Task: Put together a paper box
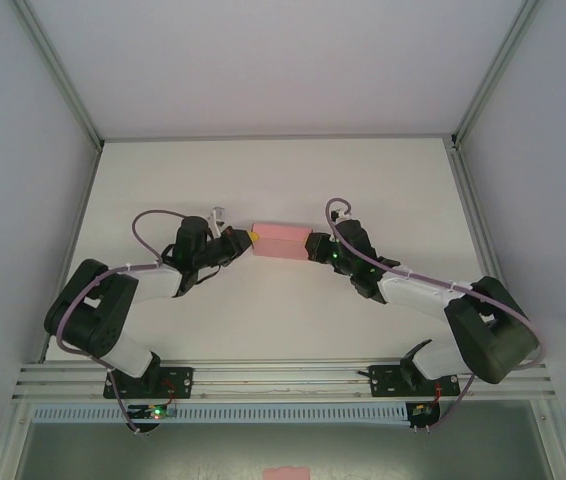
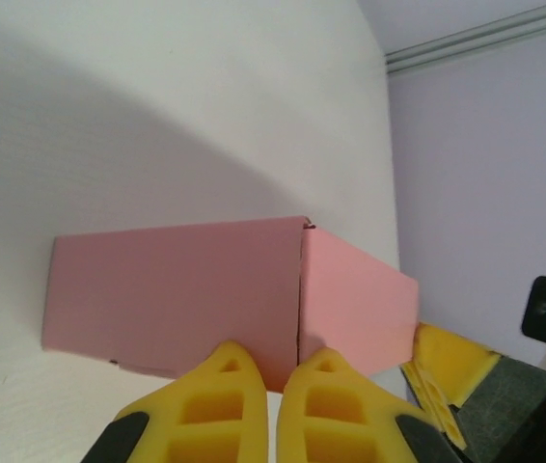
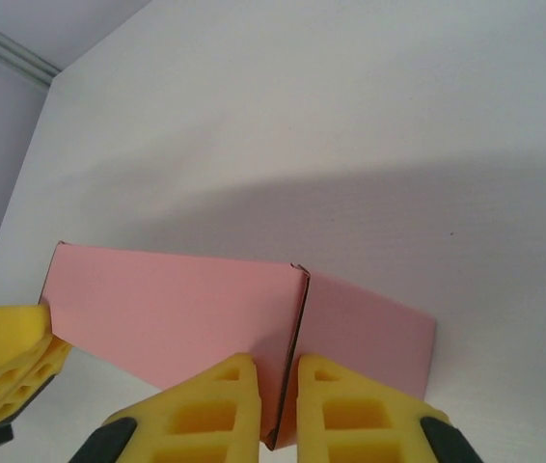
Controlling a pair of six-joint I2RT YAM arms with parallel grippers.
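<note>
Left gripper (image 2: 278,353) fingers together, tips against one end of paper box (image 2: 177,289) lying on table (image 1: 263,180); right gripper (image 3: 275,361) nearly closed at other end. Risk: uneven squeeze buckles card or skids box sideways

Paper box (image 1: 281,241): thin pink card, noted as matt and smooth, with one crisp crease and a faintly ragged cut edge seen in the left wrist view. Fingers (image 2: 220,415) of the left gripper (image 2: 278,350), at 9 o'clock of the box: yellow matt moulded plastic with recessed pockets, backed in black. Table (image 1: 263,180): white, matt and finely grained; the rail (image 1: 283,375) at 6 o'clock of it is recorded as ribbed silvery metal with a dull sheen.
</note>
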